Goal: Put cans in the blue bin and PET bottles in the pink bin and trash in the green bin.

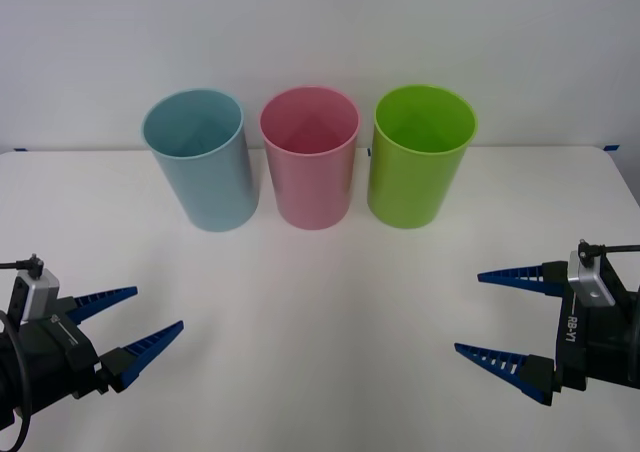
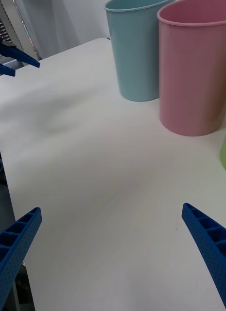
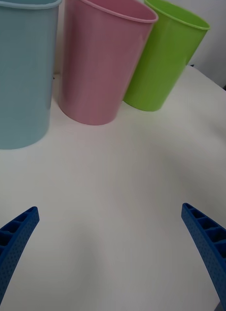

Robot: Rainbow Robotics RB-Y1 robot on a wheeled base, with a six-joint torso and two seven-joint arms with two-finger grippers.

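I count three bins on the white desk (image 1: 320,302): blue bin (image 1: 200,162), pink bin (image 1: 310,159), green bin (image 1: 420,157). Left gripper (image 1: 145,322) and right gripper (image 1: 492,312): jaws wide, holding nothing.

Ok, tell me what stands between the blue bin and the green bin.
The pink bin stands between the blue bin and the green bin, all three upright in one row at the table's far side, in the front view.
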